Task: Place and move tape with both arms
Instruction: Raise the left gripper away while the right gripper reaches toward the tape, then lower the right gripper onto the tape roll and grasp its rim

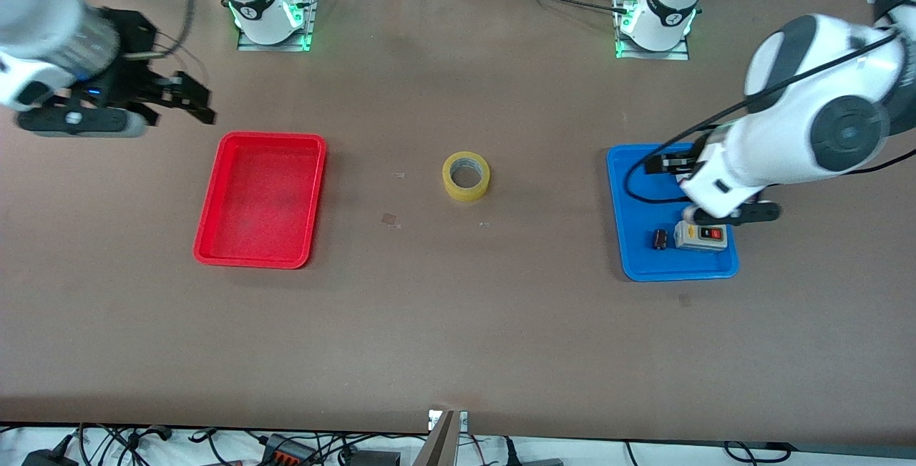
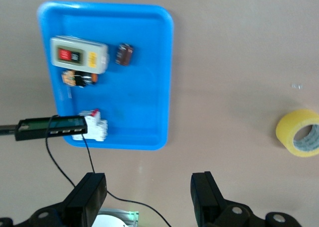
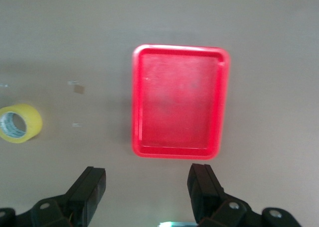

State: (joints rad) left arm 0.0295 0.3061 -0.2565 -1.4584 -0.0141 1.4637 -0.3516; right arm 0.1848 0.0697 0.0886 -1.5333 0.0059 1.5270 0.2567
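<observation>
Yellowish and ring-shaped, the tape (image 1: 466, 176) lies flat on the brown worktop (image 1: 458, 337), and we see it between the red tray (image 1: 260, 198) and the blue tray (image 1: 670, 212), touching neither. We find the left tool (image 2: 149, 199) hanging above the blue tray, fingers apart and empty. We find the right tool (image 3: 147, 194) up beside the red tray at the right arm's end, fingers apart too.

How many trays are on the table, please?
2. The red tray lies toward the right arm's end of the table; the blue tray lies toward the left arm's end. The tape lies on the table between them.
</observation>
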